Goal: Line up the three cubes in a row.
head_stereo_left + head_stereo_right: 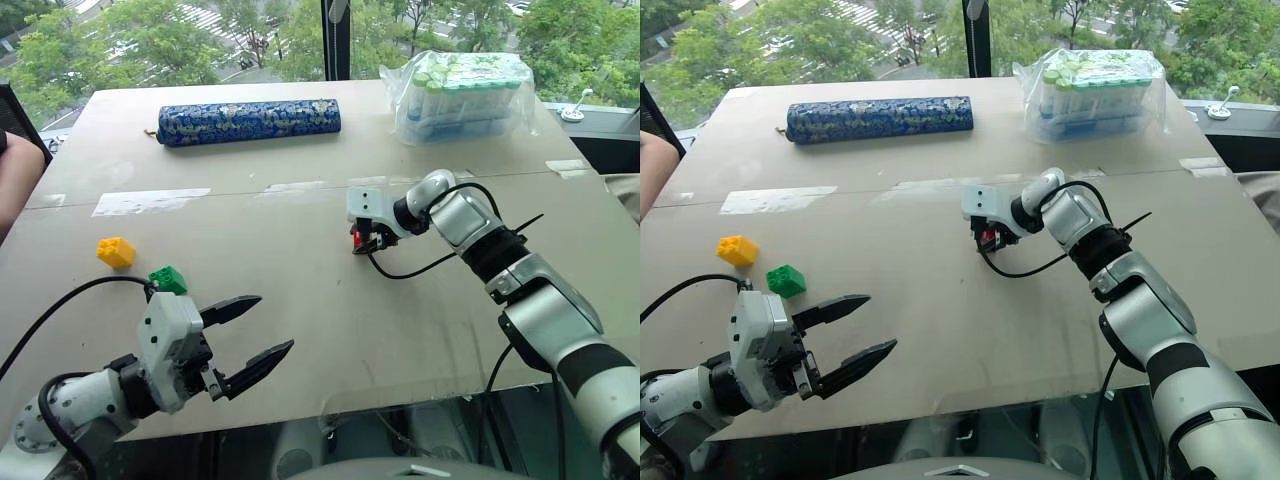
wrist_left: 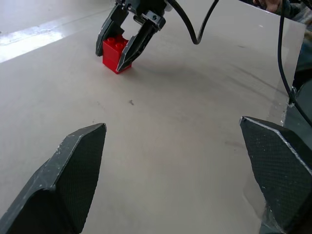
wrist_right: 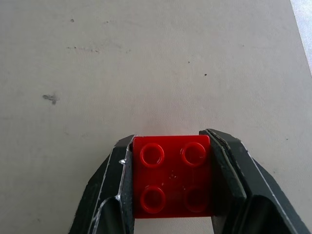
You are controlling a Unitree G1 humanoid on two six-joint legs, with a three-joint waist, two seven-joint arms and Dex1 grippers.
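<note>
The red cube point(image 3: 173, 181) sits on the table's middle, studs up, and my right gripper point(image 1: 364, 243) is shut on it, one black finger against each side. The left wrist view shows this cube point(image 2: 116, 53) resting on the tabletop between those fingers. The yellow cube point(image 1: 116, 251) and the green cube point(image 1: 168, 279) lie close together at the left of the table, the green one nearer to me. My left gripper point(image 1: 272, 322) hovers open near the front edge, just right of the green cube, holding nothing.
A long blue patterned roll point(image 1: 250, 121) lies at the back of the table point(image 1: 330, 330). A plastic-wrapped pack of bottles point(image 1: 465, 95) stands at the back right. A person's arm point(image 1: 15, 180) shows at the left edge. Pale tape strips point(image 1: 150, 201) cross the middle seam.
</note>
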